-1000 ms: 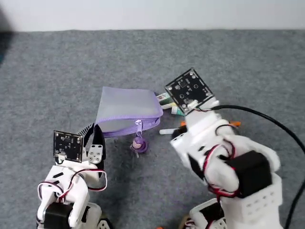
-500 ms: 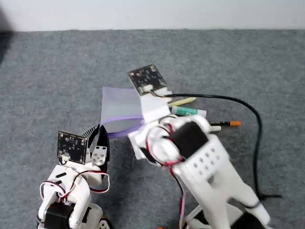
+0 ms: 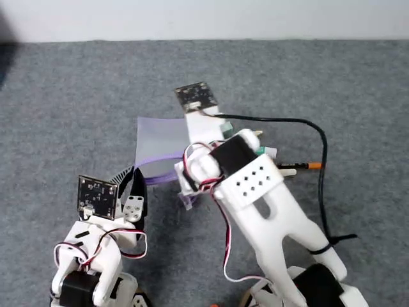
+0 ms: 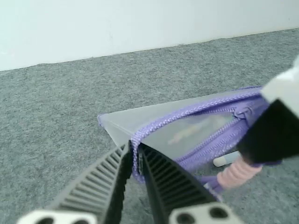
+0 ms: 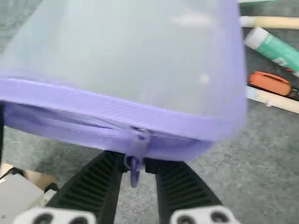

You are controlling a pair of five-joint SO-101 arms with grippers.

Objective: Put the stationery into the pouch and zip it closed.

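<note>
1. Your table top was covered in a grey, felt-like material. A plain white wall ran along its far edge.
2. The pouch, purple and see-through, was partly lifted near the middle of that surface. Its zip edge faced the arms.
3. Your left gripper sat at one corner of the pouch. Its jaws were almost together, pinching the purple end of the zip.
4. Your right gripper was well above the table at the zip edge, further along from the left one. Its jaws stood a narrow gap apart, with the zip pull hanging between them. You could not tell whether either jaw touched it.
5. The stationery lay outside the pouch, on the table beside the end away from the left gripper. A cream stick, a green tube and an orange-tipped pen sat close together there.
6. A pink charm hung from the zip pull.
7. From above, the right arm reached across the near part of the pouch. It hid the zip and parts of the stationery.
8. A black cable ran from that arm's wrist out over the stationery, then back toward the arm's base.
</note>
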